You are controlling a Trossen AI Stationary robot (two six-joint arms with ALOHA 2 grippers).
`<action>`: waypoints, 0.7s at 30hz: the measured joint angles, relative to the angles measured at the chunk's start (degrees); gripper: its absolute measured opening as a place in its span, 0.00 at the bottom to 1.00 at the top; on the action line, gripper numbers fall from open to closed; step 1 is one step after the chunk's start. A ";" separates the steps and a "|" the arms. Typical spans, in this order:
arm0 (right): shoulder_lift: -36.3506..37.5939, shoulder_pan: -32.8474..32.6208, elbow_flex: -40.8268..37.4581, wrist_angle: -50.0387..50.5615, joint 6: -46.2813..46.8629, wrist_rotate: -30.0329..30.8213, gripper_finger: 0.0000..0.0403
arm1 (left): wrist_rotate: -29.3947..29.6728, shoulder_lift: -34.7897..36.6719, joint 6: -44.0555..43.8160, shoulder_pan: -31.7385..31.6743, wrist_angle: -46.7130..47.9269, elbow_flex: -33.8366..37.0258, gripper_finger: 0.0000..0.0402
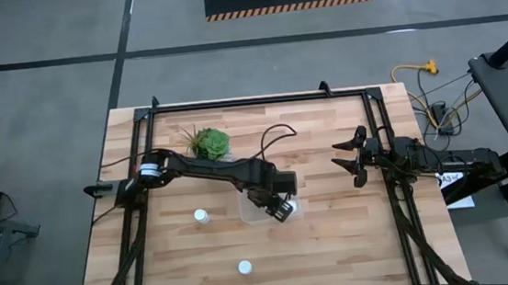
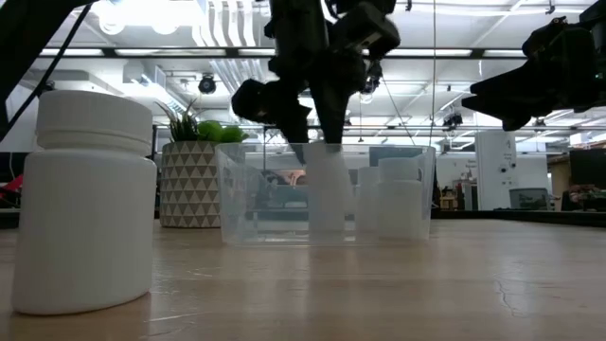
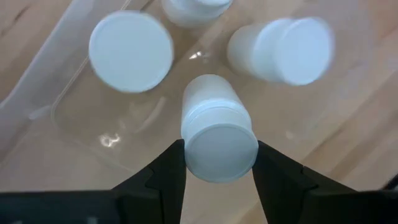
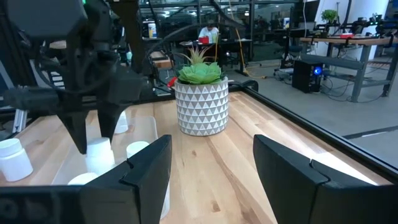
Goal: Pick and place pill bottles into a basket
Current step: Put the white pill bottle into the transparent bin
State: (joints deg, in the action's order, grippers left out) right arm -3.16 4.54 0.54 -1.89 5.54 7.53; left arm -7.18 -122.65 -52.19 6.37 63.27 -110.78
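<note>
The basket (image 1: 245, 210), a clear bin, sits mid-table. My left gripper (image 3: 221, 171) reaches down into it, shut on a white pill bottle (image 3: 214, 118); the low view shows that bottle (image 2: 328, 194) through the basket's wall (image 2: 251, 194). Three more pill bottles stand on the basket's floor around it (image 3: 130, 50) (image 3: 283, 50) (image 3: 196, 6). Two further bottles stand upright on the bare table (image 1: 201, 216) (image 1: 244, 267). My right gripper (image 1: 352, 161) hangs open over the table's right part, away from the basket. My left gripper pinches the bottle's round cap (image 3: 194, 155) between its two fingers, one on each side. The fingers come from above, pointing down. The bottle hangs upright below them, low inside the basket. Whether its bottom rests on the basket's floor, I cannot tell.
A green plant in a white patterned pot (image 1: 210, 144) stands just beyond the basket, toward the far left. The nearest loose bottle looms large in the low view (image 2: 85, 199). Dark rails (image 1: 259, 99) frame the table's far, left and right sides.
</note>
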 joint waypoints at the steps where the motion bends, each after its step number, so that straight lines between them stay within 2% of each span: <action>1: 0.00 -0.01 0.00 0.00 0.00 0.00 0.53 | -0.02 0.00 -0.02 0.00 0.16 0.55 0.37; 21: 0.00 0.01 0.00 0.00 0.00 0.00 0.53 | -1.44 0.00 -2.06 0.13 -4.65 4.33 0.40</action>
State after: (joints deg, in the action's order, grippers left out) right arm -3.16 4.55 0.54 -1.89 5.54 7.53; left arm -8.62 -122.65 -54.25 6.50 58.62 -106.44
